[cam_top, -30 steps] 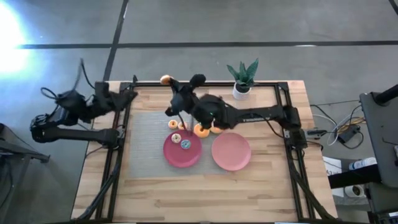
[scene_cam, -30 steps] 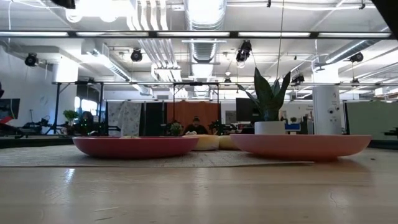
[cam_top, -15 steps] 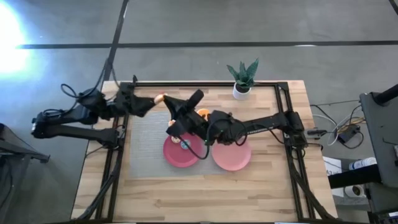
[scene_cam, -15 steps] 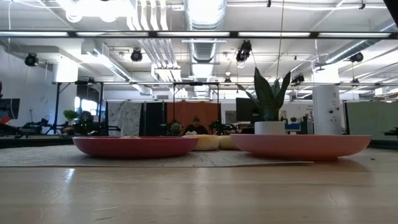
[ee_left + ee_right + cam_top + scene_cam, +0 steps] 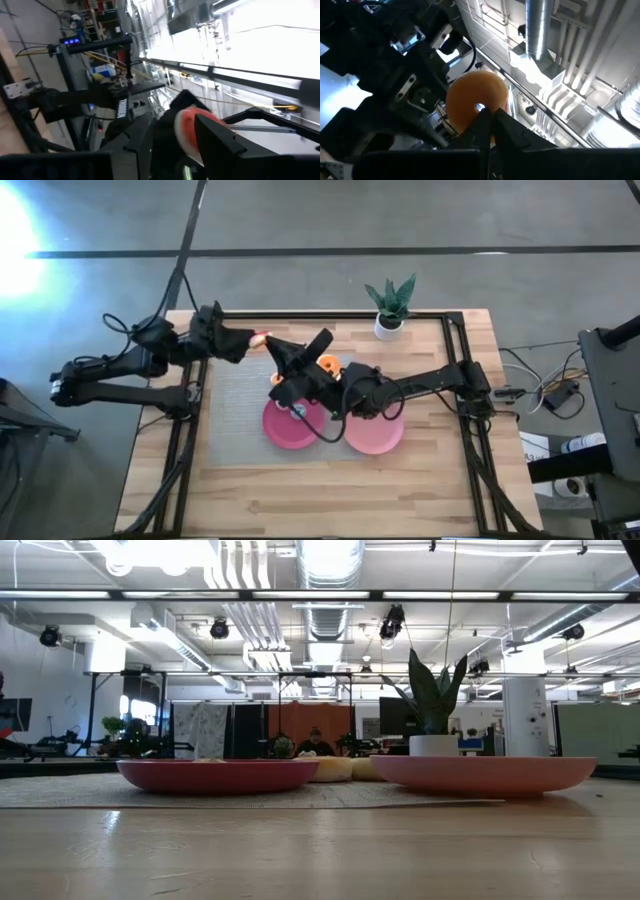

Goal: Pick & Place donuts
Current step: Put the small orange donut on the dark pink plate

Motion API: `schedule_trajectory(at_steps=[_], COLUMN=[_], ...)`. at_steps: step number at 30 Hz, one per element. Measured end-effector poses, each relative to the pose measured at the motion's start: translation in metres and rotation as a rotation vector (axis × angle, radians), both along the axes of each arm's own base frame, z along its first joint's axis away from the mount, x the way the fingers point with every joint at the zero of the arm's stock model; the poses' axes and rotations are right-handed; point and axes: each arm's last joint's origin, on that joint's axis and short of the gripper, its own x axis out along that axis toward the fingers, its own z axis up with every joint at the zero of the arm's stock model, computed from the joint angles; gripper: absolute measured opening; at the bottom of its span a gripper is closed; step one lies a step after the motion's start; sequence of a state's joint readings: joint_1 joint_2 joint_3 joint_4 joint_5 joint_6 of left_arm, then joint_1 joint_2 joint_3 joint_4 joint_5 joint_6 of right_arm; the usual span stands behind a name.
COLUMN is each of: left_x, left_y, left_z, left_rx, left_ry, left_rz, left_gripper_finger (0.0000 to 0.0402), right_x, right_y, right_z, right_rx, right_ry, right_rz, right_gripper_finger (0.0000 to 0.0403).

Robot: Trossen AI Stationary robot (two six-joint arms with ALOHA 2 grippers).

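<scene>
Orange-tan and ring-shaped, one donut (image 5: pixel 476 106) is sitting clamped between the fingers of my right pincer (image 5: pixel 326 364), which I am holding in the air above the far rim of the magenta plate (image 5: pixel 280 433). My left pincer (image 5: pixel 256 340) is hanging just beside it, part open at the red-iced side of the same donut (image 5: pixel 192 131). Both pincers are crowding the same patch of air, so I am judging a collision likely if either swings across; a knock could shake a donut loose and send it rolling off the table (image 5: pixel 300 500). My grip on the orange one looks narrow, through the hole, so a quick tilt might let it slip. Below my right pincer, the magenta plate is carrying at least one small donut with blue icing (image 5: pixel 297 412), partly hidden by my arm. Beside it, the pink plate (image 5: pixel 375 436) is showing nothing on its visible part.
</scene>
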State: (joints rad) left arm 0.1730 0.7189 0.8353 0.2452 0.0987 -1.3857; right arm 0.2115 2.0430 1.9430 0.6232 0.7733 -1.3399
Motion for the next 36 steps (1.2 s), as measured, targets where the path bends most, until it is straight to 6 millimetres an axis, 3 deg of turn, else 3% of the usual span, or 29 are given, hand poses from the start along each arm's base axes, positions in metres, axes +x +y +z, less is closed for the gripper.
schedule_trajectory(at_steps=[16, 29, 36], left_x=[0.007, 0.004, 0.004], left_y=[-0.003, -0.003, -0.002], left_z=[0.006, 0.015, 0.013], left_rx=[0.006, 0.038, 0.044], left_ry=[-0.073, -0.094, -0.071], left_rz=[-0.190, -0.231, -0.246], left_gripper_finger=[0.0119, 0.0120, 0.0120], right_x=[0.001, 0.005, 0.004], right_y=[0.001, -0.007, -0.007], right_z=[0.003, -0.007, -0.002], right_rx=[-0.108, -0.103, -0.107], right_ry=[-0.009, 0.015, 0.005], right_rz=[0.098, 0.086, 0.086], right_gripper_finger=[0.0008, 0.0009, 0.0009])
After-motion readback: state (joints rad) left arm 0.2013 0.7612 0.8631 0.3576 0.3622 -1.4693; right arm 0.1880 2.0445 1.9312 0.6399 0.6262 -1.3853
